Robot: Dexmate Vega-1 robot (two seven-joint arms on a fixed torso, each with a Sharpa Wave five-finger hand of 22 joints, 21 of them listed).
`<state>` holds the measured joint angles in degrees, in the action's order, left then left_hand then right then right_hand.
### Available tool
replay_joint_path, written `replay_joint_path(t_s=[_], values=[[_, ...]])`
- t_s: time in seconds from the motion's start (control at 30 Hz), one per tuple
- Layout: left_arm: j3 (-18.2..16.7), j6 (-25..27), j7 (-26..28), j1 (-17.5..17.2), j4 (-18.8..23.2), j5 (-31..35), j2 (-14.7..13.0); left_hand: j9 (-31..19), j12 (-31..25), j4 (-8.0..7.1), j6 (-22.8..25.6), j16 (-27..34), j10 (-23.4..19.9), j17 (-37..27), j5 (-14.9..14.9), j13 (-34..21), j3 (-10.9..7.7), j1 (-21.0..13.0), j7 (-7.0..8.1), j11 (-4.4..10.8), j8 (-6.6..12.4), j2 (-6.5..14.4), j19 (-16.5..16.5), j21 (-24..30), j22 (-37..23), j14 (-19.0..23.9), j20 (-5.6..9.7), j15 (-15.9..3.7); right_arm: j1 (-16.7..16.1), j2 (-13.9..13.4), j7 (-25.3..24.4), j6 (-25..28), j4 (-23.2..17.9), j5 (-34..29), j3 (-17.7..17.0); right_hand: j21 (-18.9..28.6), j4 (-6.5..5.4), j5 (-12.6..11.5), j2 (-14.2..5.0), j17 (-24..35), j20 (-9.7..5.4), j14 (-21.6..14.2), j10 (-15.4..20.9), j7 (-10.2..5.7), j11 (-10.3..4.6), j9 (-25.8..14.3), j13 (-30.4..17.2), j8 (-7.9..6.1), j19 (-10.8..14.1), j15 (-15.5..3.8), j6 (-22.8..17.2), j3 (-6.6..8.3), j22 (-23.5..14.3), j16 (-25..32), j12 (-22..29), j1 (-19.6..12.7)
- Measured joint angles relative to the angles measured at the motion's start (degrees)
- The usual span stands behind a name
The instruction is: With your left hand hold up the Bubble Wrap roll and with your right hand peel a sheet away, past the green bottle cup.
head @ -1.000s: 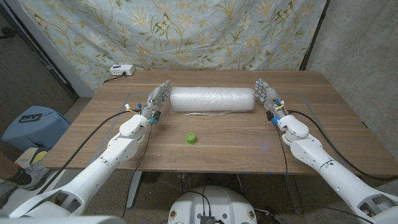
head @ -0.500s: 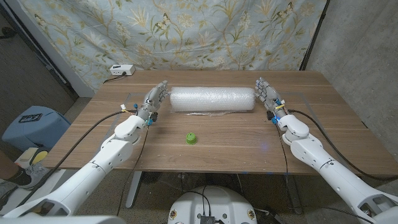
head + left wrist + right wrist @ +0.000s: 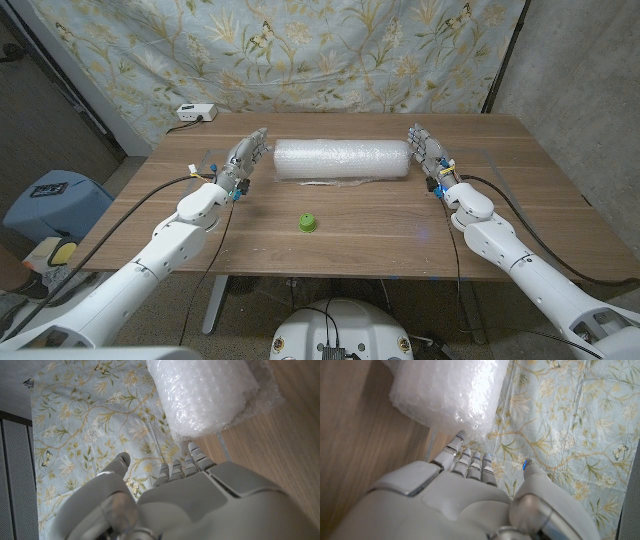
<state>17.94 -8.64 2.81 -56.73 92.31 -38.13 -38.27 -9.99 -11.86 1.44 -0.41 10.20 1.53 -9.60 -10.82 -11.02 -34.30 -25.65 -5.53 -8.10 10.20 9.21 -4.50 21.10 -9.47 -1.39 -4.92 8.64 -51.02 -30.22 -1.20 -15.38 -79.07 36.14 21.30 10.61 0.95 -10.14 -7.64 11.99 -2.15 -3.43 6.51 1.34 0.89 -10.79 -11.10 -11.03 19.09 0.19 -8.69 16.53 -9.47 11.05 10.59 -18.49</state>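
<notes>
Head view: green bottle cup [image 3: 307, 222] before Bubble Wrap roll [image 3: 343, 160]

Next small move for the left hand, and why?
Probably ease the left robot hand inward to close on the Bubble Wrap roll's end. It is open beside that end, holding nothing; the roll lies on the table, and the right robot hand is open too.

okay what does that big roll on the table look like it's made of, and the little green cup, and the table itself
The roll looks like clear plastic bubble wrap: translucent, glossy, its surface covered in small raised bubbles, plain in the left wrist view. The green cup seems to be moulded plastic, judging by its even bright colour; it is too small to be sure. The table has a brown wood-grain top, matte; solid wood or veneer is unclear.
</notes>
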Motion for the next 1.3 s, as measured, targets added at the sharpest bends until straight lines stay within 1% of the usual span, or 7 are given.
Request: replay_joint_path(t_s=[0.3,0.53,0.6,0.9,1.07,1.17,1.3], values=[[-0.2,2.0,0.1,0.3,2.5,-0.1,-1.9,0.0,0.0,0.62,0.0,0.0,0.0,0.0,-0.2,0.1,0.15,-0.5,0.0,0.0,0.0,0.1,-0.3,-0.4,0.0,0.1,-0.31,0.07,0.2,0.4,0.3,-0.5,0.8,0.2,0.0,0.0,0.32,0.0,0.0,0.0,0.0,0.0,-0.2,0.0,0.22,0.0,0.0,0.0,0.0,0.0,0.0,-0.33,0.0,0.0,0.0,0.0],[0.3,4.5,-1.0,2.1,3.2,0.4,-2.9,0.0,0.0,1.43,0.0,0.0,0.0,0.0,-0.4,0.1,0.0,-0.7,0.0,0.0,0.0,-0.1,-0.3,-0.4,0.0,0.1,-0.31,0.07,0.6,0.6,0.9,-1.1,1.8,0.4,0.0,0.0,0.32,0.0,0.0,0.0,0.21,0.0,-0.2,0.0,0.22,0.0,0.0,0.0,-0.2,0.0,0.0,-0.33,0.0,0.0,0.0,0.0],[0.8,5.2,-1.5,3.2,3.2,0.8,-3.1,0.0,0.0,1.43,0.0,0.0,0.0,0.0,-0.4,0.1,0.0,-0.8,0.0,0.01,0.0,-0.2,-0.3,-0.4,0.0,0.1,-0.31,0.06,0.7,0.6,1.0,-1.3,2.0,0.4,-0.2,0.0,0.32,0.0,0.0,0.0,0.21,0.0,-0.2,0.0,0.22,0.0,0.0,0.0,-0.2,0.0,0.0,-0.33,0.0,0.0,0.0,0.0],[3.5,7.3,-4.3,8.4,1.2,2.5,-3.2,0.0,0.0,3.01,0.2,0.0,-0.3,0.0,-0.7,0.1,0.01,-1.6,0.21,0.33,0.0,-1.0,-0.3,-1.1,0.0,0.1,-0.3,0.06,1.1,0.2,1.4,-2.3,2.6,0.5,-0.9,0.0,0.56,0.0,0.0,0.0,0.21,0.3,-0.2,0.0,0.22,0.0,0.0,0.0,-0.2,0.34,0.0,-0.08,0.0,0.0,0.0,0.0],[5.4,9.0,-6.8,11.9,-0.2,4.3,-3.0,0.0,0.0,4.13,0.2,0.0,-0.3,0.0,-0.7,0.1,0.46,-2.3,0.24,0.33,0.0,-1.7,-0.6,-1.5,0.0,0.1,-0.61,0.06,1.2,-0.2,1.4,-2.6,2.8,0.6,-1.5,0.0,0.56,0.0,0.0,0.0,0.21,0.3,-0.2,0.0,0.22,0.0,0.0,0.0,-0.2,0.34,0.0,-0.08,0.0,0.0,0.0,0.0],[6.4,10.2,-7.8,13.7,-0.7,5.3,-3.1,0.0,0.0,5.04,0.4,0.0,-0.3,-0.1,-1.1,-0.1,0.61,-2.8,0.67,0.33,0.0,-2.2,-0.6,-1.8,0.0,0.1,-0.61,0.06,1.2,-0.3,1.3,-2.8,2.9,0.6,-1.7,0.0,0.56,0.0,0.0,0.0,0.21,0.3,-0.2,0.0,0.22,0.0,0.0,0.0,-0.2,0.34,0.0,-0.08,0.0,0.0,0.0,0.0],[7.4,11.4,-8.9,15.6,-1.0,6.4,-3.2,0.0,0.0,5.56,0.3,0.0,0.0,-0.2,-1.1,-0.1,0.79,-2.7,0.73,0.0,0.0,-2.7,-0.9,-2.2,0.0,0.1,-0.92,0.07,1.2,-0.3,1.2,-3.0,3.0,0.7,-1.9,0.0,0.56,0.0,0.0,0.0,0.21,0.3,-0.2,0.0,0.22,0.0,0.0,0.0,-0.2,0.34,0.0,-0.08,0.0,0.0,0.0,0.0]])
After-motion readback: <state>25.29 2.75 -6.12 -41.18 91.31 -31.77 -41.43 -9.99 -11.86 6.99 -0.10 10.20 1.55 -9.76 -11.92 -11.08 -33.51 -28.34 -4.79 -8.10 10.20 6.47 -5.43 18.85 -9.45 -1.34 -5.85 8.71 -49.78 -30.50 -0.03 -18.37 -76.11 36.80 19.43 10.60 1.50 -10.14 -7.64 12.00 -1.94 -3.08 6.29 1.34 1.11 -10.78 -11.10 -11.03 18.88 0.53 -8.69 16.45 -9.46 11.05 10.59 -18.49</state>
